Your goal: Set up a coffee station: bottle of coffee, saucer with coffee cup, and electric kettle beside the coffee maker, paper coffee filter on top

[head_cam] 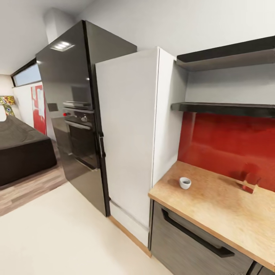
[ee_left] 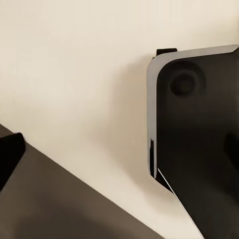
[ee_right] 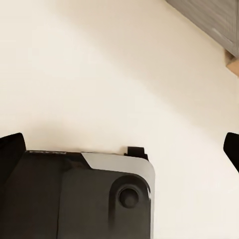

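Head view: the kitchen countertop [head_cam: 214,206], a light wood-look worktop, runs from the tall white cabinet [head_cam: 128,133] toward the picture's right edge, over a grey drawer front [head_cam: 191,244] with a long black handle [head_cam: 196,236]. The coffee cup [head_cam: 185,183], small and white, stands alone near the worktop's cabinet end, set back from the front edge with bare worktop all around it. A small red see-through object [head_cam: 250,182] sits farther along, near the red backsplash [head_cam: 229,145]; what it is cannot be told. Above the backsplash, the kitchen shelf [head_cam: 225,108] is the lower of two dark shelves, with the higher shelf [head_cam: 229,53] over it; the visible shelf edges carry nothing. Left of the white cabinet stands a glossy black tower [head_cam: 72,114] with a built-in oven [head_cam: 80,133]. A wide stretch of pale floor [head_cam: 57,236] lies open before the cabinets.

Left wrist view: the left claw [ee_left: 10,159] shows two dark fingertips at opposite frame edges; it is spread wide. Beyond it lie pale floor, a dark band, and the rounded corner of the robot's base [ee_left: 199,139].

Right wrist view: the right claw [ee_right: 124,149] is spread wide, dark fingertips at opposite frame edges, nothing between them. Past the tips are pale floor, the base, and a corner of grey cabinet front [ee_right: 209,20].
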You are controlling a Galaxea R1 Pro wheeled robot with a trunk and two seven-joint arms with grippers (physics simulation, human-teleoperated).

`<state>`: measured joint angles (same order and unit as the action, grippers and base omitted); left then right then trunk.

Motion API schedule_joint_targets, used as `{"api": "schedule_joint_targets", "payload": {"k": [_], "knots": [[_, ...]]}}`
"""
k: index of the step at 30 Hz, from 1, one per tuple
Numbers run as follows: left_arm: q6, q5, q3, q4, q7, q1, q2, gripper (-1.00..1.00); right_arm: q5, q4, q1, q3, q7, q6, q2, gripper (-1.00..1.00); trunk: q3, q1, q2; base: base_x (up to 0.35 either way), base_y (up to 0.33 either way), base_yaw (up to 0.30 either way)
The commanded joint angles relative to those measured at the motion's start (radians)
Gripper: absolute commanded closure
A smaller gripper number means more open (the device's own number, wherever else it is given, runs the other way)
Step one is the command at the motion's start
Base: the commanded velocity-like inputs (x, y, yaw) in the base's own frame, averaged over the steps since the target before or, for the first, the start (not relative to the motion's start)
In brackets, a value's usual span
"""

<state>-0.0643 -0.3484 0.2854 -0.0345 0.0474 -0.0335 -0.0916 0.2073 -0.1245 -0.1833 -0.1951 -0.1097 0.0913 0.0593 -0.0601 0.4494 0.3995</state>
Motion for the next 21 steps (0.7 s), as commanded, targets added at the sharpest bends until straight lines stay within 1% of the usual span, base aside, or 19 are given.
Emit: {"api": "schedule_joint_targets", "payload": {"k": [1,9,21], "knots": [[-0.004,-0.011,0.008,0.002,0.003,0.0,0.0,-1.0,0.01,0.002,-0.001,-0.008,-0.003,0.004,0.0,-1.0,0.0,0.001,0.001,0.148,0.13,-0.292],[-0.004,-0.011,0.008,0.002,0.003,0.0,0.0,-1.0,0.01,0.002,-0.001,-0.007,-0.003,0.004,0.001,-1.0,0.0,0.001,0.001,0.106,0.078,-0.293],[-0.002,-0.011,0.008,0.002,0.003,0.0,0.0,-1.0,0.01,0.002,-0.001,-0.007,-0.003,0.004,0.001,-1.0,0.0,0.001,0.001,0.007,0.002,-0.293]]}}
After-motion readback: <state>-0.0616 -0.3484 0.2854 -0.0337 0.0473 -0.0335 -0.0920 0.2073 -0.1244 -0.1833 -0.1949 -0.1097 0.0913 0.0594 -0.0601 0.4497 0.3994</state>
